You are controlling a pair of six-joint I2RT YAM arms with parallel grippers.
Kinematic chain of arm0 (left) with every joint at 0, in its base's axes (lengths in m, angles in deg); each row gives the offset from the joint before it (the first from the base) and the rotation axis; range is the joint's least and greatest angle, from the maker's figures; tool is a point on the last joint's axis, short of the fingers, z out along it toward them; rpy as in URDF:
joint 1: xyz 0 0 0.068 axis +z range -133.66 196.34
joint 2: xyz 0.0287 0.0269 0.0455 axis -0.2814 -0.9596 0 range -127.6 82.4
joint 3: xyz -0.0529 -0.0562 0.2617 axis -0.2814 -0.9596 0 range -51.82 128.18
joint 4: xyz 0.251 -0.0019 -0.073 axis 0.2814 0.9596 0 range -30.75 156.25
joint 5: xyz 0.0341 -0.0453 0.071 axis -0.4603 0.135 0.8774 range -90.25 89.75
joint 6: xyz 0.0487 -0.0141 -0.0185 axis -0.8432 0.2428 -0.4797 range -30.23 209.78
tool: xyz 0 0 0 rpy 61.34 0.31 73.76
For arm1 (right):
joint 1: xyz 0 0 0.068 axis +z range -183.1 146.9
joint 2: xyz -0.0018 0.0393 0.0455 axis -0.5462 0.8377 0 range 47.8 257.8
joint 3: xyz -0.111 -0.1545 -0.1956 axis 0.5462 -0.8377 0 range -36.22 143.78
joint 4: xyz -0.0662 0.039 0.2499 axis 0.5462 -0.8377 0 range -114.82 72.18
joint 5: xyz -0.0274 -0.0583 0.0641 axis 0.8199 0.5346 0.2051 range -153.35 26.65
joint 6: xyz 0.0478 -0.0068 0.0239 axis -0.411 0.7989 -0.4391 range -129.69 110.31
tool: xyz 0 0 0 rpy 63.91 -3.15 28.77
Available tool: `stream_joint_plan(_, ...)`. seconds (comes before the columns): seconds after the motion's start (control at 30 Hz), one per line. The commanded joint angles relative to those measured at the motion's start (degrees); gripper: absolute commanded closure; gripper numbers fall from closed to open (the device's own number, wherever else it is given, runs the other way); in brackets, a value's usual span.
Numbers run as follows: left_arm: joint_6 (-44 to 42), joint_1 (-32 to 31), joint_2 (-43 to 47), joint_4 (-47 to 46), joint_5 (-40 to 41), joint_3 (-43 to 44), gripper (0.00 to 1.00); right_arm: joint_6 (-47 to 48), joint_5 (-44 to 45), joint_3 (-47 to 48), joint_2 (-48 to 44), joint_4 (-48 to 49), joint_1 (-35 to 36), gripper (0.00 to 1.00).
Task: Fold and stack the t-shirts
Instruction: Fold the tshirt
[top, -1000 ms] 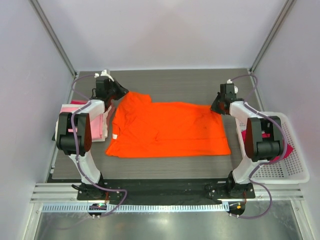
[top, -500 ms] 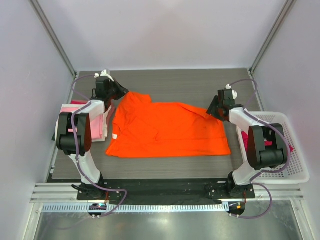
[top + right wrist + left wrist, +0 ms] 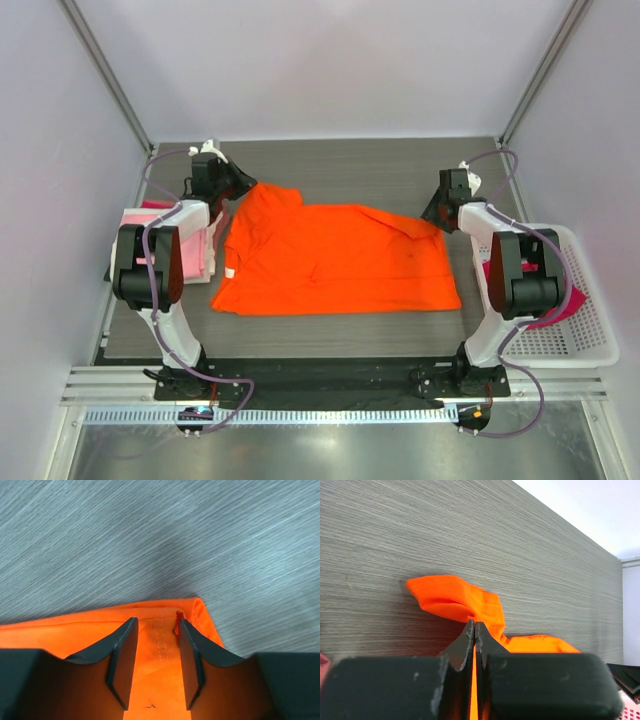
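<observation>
The bright orange t-shirt (image 3: pixel 335 260) lies spread flat in the middle of the table. My left gripper (image 3: pixel 245 187) is shut on its far left corner, and a fold of orange cloth (image 3: pixel 450 597) sticks out past the closed fingertips of the left gripper (image 3: pixel 475 625). My right gripper (image 3: pixel 432 217) is at the shirt's far right corner. In the right wrist view its jaws (image 3: pixel 156 625) stand apart over the stitched hem, with the orange cloth (image 3: pixel 50 632) lying under and between them. Light pink and white folded shirts (image 3: pixel 195 240) are stacked at the left.
A white lattice basket (image 3: pixel 590 340) stands at the right table edge, behind the right arm, with magenta cloth (image 3: pixel 575 298) in it. The folded stack sits by the left arm. Grey walls close in the table on three sides.
My right wrist swung slightly left and back, and the shirt's far right corner is now a little wrinkled. The left arm has not moved.
</observation>
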Motion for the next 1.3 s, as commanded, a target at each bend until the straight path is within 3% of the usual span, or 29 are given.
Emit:
stream_joint_plan(0.0, -1.05, 0.36, 0.79, -2.73, 0.53, 0.01, 1.0, -0.7, 0.31, 3.24, 0.4, 0.71, -0.08, 0.57)
stream_joint_plan(0.07, -1.05, 0.36, 0.79, -2.82, 0.53, 0.01, 1.0, -0.87, -0.22, 3.24, 0.49, 0.88, -0.17, 0.62)
stream_joint_plan(0.37, -0.96, 0.36, 0.27, -3.0, 0.79, 0.54, 1.0, -1.22, 2.24, 6.38, 2.86, 1.5, -0.52, 0.99)
stream_joint_plan(0.4, -0.88, 0.36, -0.08, -3.0, 0.71, 0.72, 1.0, -1.49, 1.98, 7.18, 4.08, 1.76, -1.31, 0.99)
stream_joint_plan(0.73, -0.96, 0.45, -2.9, -2.56, 1.85, 2.83, 1.0, -5.0, 1.11, 16.68, 13.75, 4.57, -5.35, 0.96)
stream_joint_plan(0.83, -1.23, 0.36, -2.9, -2.47, 2.81, 2.65, 1.0, -5.01, -1.62, 19.49, 16.74, 5.54, -6.41, 0.84)
stream_joint_plan(0.87, -1.31, 0.36, -3.07, -2.47, 2.82, 2.83, 1.0, -5.18, -2.49, 21.24, 17.53, 5.45, -6.58, 0.66)
stream_joint_plan(0.93, -1.4, 0.45, -3.6, -2.21, 2.82, 3.44, 1.0, -5.36, -5.13, 23.0, 19.2, 5.54, -7.02, 0.6)
stream_joint_plan(1.27, -2.02, 0.36, -6.76, 0.25, 3.52, 6.87, 1.0, -6.32, -9.89, 21.79, 21.32, 10.02, -8.52, 0.58)
